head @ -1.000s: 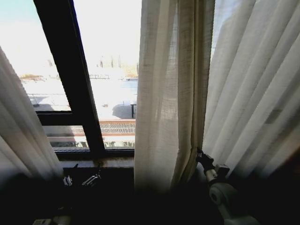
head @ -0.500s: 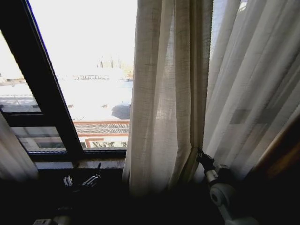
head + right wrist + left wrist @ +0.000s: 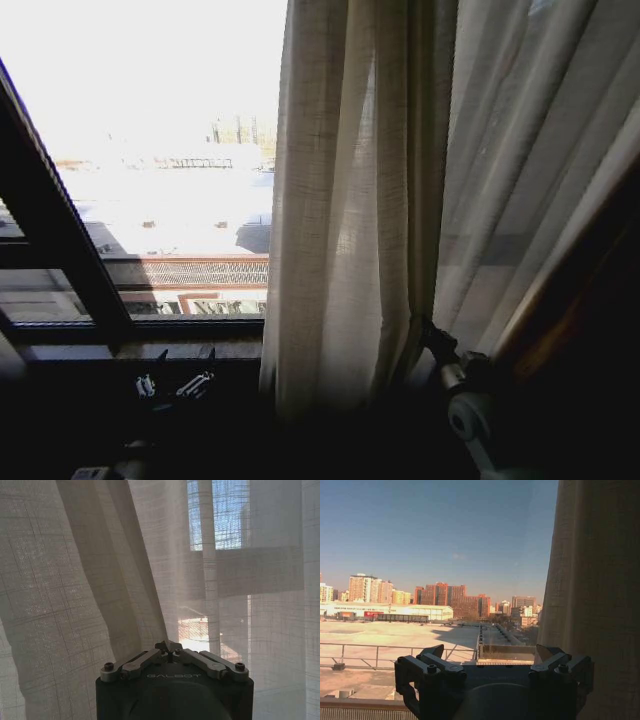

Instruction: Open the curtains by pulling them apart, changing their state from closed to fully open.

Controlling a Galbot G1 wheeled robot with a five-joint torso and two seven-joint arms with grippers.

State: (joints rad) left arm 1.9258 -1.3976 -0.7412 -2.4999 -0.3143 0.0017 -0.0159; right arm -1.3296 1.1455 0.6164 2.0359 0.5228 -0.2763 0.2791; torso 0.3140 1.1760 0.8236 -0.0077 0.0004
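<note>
Now the right gripper point(image 3: 428, 332) pinches the curtains' point(image 3: 345, 220) bunched edge between closed fingers. Left gripper point(image 3: 172, 385) hangs spread beside the fabric, facing the window frame point(image 3: 60, 250).

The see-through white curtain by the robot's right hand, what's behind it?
Through the sheer white-cream pleated curtain in front of the shut right gripper, blue sky and pale window-frame bars show faintly. A sunlit reddish-tan patch shows lower down.

Black right hand point(image 3: 169, 647) with silver screw-pinned linkage bars, "GALBOT" embossed on housing; pale grey rounded wrist. Black left hand point(image 3: 492, 667), blocky screw-topped knuckles.
</note>
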